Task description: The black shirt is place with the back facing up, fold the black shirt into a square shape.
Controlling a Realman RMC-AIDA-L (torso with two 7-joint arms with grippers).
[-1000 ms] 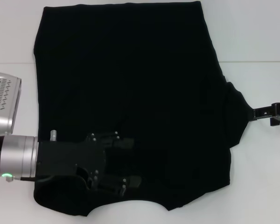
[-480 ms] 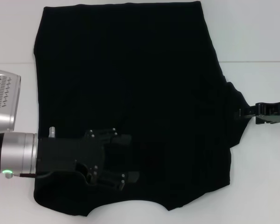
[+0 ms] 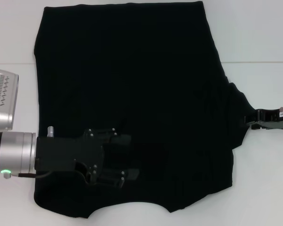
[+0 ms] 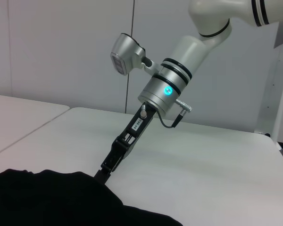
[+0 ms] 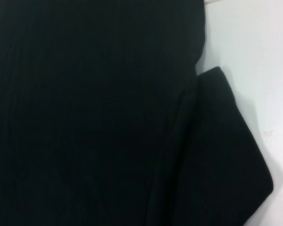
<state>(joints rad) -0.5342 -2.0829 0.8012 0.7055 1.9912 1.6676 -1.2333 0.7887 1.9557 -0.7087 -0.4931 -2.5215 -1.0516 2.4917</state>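
White tabletop (image 3: 264,188), seam line across it. One black shirt (image 3: 132,84) spread flat over most of it, plain side up, no print visible; one sleeve sticking out toward the right edge. Left gripper (image 3: 127,160) well above the shirt's near-left part, fingers parted, nothing between them. Right gripper (image 3: 252,119) at the tip of the right sleeve, still open, closing on the fabric edge; same contact seen from the left wrist camera (image 4: 101,175). Two arms, one garment, zero containers. Right wrist camera filled with black cloth (image 5: 85,117) plus a folded sleeve edge.
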